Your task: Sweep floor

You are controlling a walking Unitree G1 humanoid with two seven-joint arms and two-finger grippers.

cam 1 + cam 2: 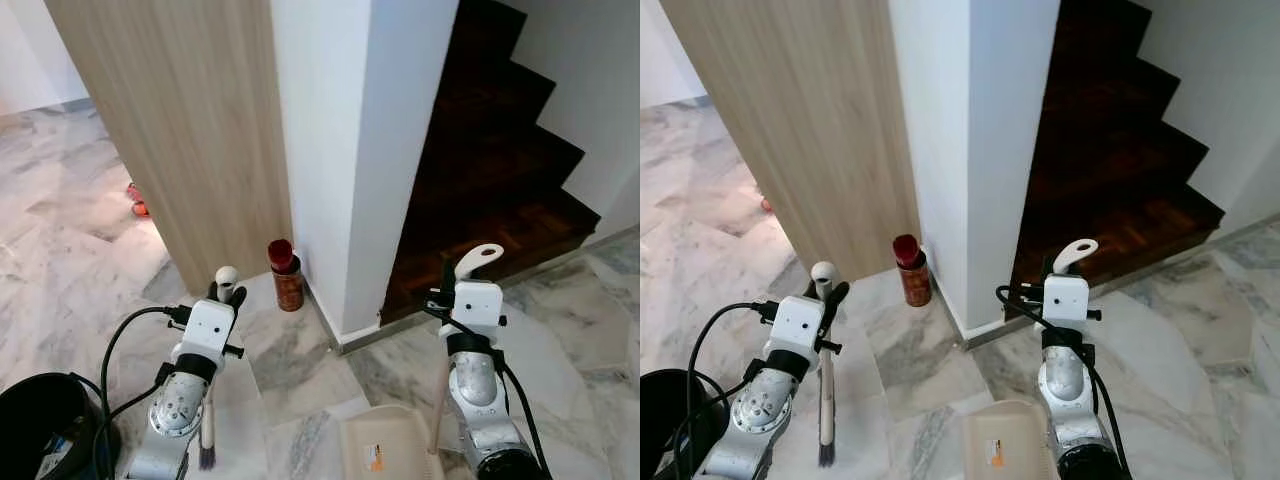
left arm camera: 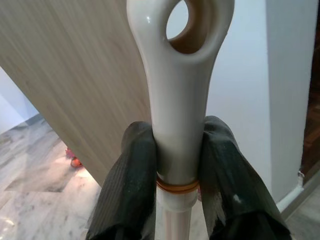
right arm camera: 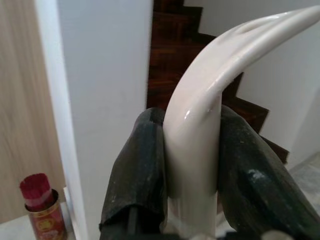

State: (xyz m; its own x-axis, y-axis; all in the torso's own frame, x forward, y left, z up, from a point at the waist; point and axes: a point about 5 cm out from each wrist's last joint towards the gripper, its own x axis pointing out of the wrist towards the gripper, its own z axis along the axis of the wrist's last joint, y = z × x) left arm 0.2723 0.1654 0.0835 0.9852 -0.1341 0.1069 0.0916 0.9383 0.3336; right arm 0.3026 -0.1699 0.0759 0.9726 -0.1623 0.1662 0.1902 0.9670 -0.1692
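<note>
**A:** Your left gripper [image 2: 177, 165] is clamped on the cream handle of the broom [image 1: 208, 420], both black fingers pressed against the shaft just under its hanging loop. The bristles sit low by the robot's left side, on the marble floor [image 1: 290, 370].

**B:** And the right?

**A:** Your right gripper [image 3: 192, 165] is closed around the curved handle of the dustpan [image 1: 385, 445]. The beige pan rests on the floor between the two arms, nearer the right one.

**B:** So what can bite you here?

**A:** The red incense tin [image 1: 287, 277] standing at the foot of the white pillar [image 1: 350, 150]. Swing the broom forward toward that corner and you'll likely tip it and scatter the sticks.

**B:** Anything on the left?

**A:** The black bucket [image 1: 35, 420] is close beside the left arm, with a black cable [image 1: 120, 335] looping from the wrist above it. A wide backstroke could snag either one.

**B:** And the grip itself?

**A:** Both holds are high on smooth handles. Press down hard and the shaft may slide or twist between the fingers, I'd judge.
</note>
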